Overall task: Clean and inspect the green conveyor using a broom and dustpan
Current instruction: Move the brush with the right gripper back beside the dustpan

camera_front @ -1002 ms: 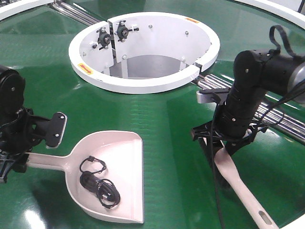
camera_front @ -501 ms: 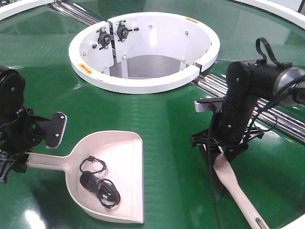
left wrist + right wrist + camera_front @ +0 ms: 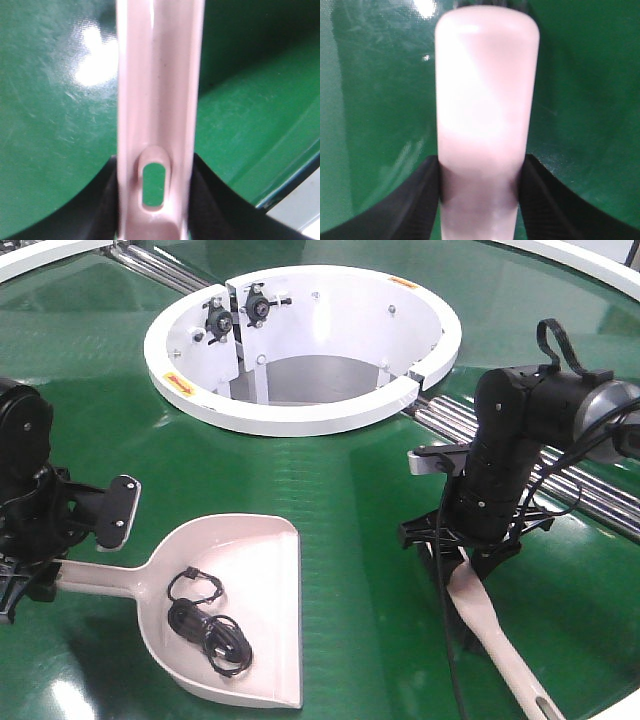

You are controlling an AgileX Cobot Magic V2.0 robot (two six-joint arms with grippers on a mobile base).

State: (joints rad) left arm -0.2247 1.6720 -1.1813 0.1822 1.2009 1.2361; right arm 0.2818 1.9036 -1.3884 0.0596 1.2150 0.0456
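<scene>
The beige dustpan (image 3: 245, 600) lies on the green conveyor (image 3: 340, 490) at the front left, a coiled black cable (image 3: 208, 625) inside it. My left gripper (image 3: 25, 575) is shut on the dustpan's slotted handle (image 3: 157, 125), its black fingers (image 3: 105, 200) pressing both sides. My right gripper (image 3: 468, 558) is shut on the head end of the beige broom (image 3: 500, 635), which trails toward the front right. In the right wrist view the broom's rounded head (image 3: 485, 90) sits between the fingers (image 3: 542, 200); its bristles are hidden.
The large white ring opening (image 3: 300, 345) stands at the back centre. Steel rollers (image 3: 590, 495) run behind my right arm, and more rollers (image 3: 165, 270) at the back left. A white rim (image 3: 590, 260) curves along the back right.
My right arm swung left and lowered slightly with the broom a few seconds ago, then held still. The left arm and dustpan have not moved.
</scene>
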